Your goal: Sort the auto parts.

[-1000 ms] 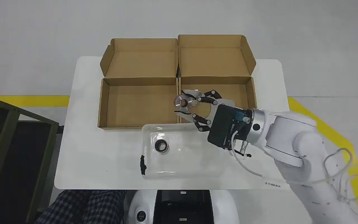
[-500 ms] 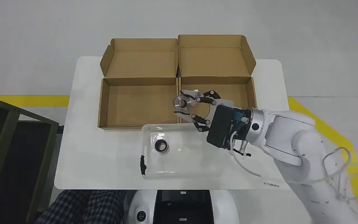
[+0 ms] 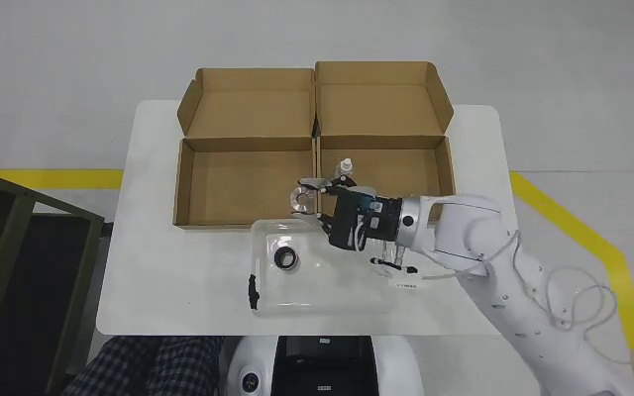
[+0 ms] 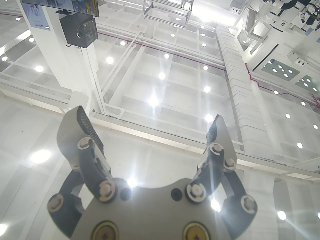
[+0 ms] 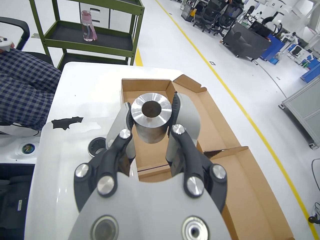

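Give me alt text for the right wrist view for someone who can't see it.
The right gripper clamps a hollow metal cylinder above an open cardboard box on a white table. A dark ring part sits nearby, outside the box.

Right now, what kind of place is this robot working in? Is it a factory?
Probably a big robot lab or factory workshop: a yellow line marks the shiny floor, a green metal cart stands nearby, and office chairs sit at desks farther back.
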Controlling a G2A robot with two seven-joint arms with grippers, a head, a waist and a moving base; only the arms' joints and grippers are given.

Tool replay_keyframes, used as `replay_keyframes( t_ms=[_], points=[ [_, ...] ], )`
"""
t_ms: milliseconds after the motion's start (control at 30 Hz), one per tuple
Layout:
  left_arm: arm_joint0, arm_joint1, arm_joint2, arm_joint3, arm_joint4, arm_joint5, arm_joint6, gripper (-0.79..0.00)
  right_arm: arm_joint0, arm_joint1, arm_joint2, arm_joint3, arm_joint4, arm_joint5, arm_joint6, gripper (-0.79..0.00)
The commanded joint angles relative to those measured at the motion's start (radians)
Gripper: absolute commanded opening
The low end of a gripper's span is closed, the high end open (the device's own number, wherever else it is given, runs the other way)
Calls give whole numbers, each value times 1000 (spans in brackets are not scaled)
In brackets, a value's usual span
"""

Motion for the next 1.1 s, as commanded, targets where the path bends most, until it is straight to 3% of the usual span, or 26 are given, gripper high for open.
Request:
replay_keyframes(
  t_ms=[0,667,1067],
  points=[
    [0,0,0,0,0,0,0,0,15,-7,-26,34,-1,7,-7,-785],
    [0,0,0,0,0,0,0,0,201,-106,-256,406,-31,110,36,-785],
    [0,0,0,0,0,0,0,0,281,-155,-303,538,-11,139,91,-785]
  ],
)
